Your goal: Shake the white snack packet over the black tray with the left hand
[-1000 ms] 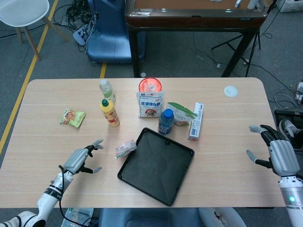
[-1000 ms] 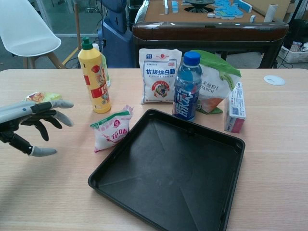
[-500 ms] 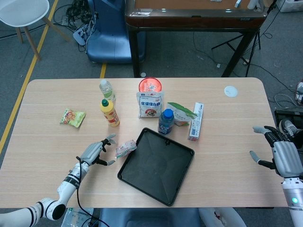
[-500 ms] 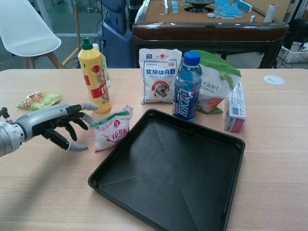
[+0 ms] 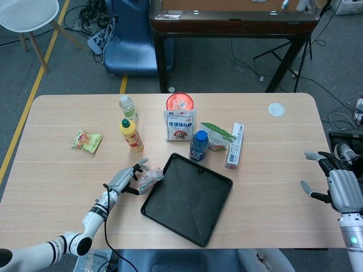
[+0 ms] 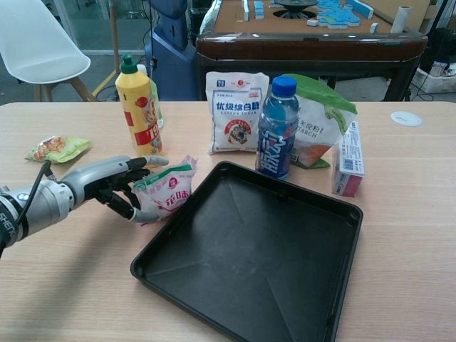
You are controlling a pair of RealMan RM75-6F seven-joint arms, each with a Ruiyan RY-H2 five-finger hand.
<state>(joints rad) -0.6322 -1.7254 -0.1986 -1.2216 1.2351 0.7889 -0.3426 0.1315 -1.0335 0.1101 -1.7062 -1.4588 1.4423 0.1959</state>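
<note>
White snack packet [image 6: 167,193] lies on the surface beside the black tray [image 6: 256,256]; my left hand [image 6: 110,187] touches it, fingers spread, not yet gripping.

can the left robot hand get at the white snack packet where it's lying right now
Probably yes. The left robot hand is already at the white snack packet, fingers spread around its left edge, with nothing between them. The yellow bottle stands just behind and the black tray lies to the right, neither blocking it.
</note>
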